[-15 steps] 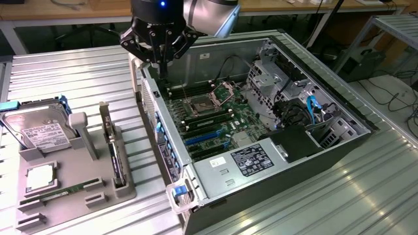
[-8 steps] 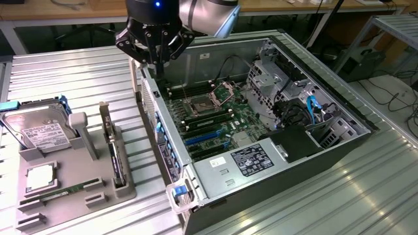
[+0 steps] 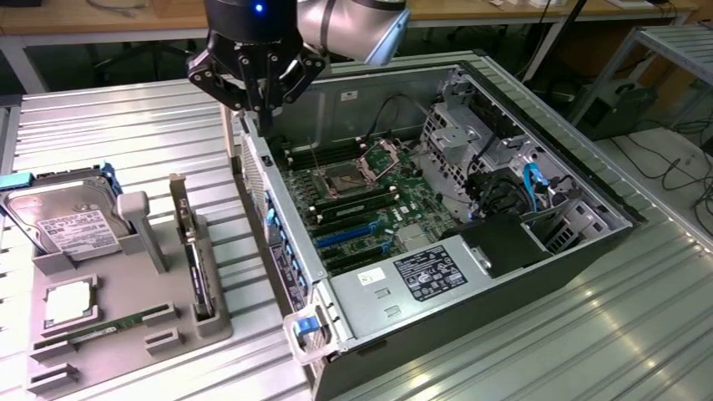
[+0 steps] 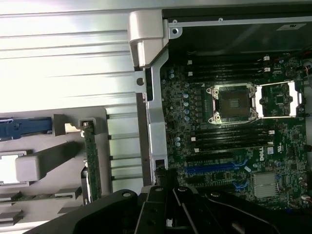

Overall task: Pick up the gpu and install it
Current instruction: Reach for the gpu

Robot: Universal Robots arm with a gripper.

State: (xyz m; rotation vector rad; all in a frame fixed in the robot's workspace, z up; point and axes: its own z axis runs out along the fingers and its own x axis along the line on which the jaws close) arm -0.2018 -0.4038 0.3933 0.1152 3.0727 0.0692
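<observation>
The gpu (image 3: 199,269) stands on edge in a slot of the grey holder (image 3: 212,330) at the exterior view's left, with its silver bracket at the far end. In the wrist view the gpu (image 4: 91,163) shows edge-on as a thin green strip. My gripper (image 3: 265,117) hangs shut and holds nothing. It is above the left wall of the open computer case (image 3: 284,251), up and to the right of the gpu and apart from it. The dark gripper (image 4: 170,207) body also shows in the wrist view. Blue expansion slots (image 3: 346,238) lie on the motherboard (image 4: 229,141).
On the grey holder also sit a silver hard drive (image 3: 67,221), a processor chip (image 3: 69,302) and a green RAM stick (image 3: 112,326). Everything rests on a ribbed metal table (image 3: 123,134). Drive cages and cables (image 3: 523,184) crowd the case's right side.
</observation>
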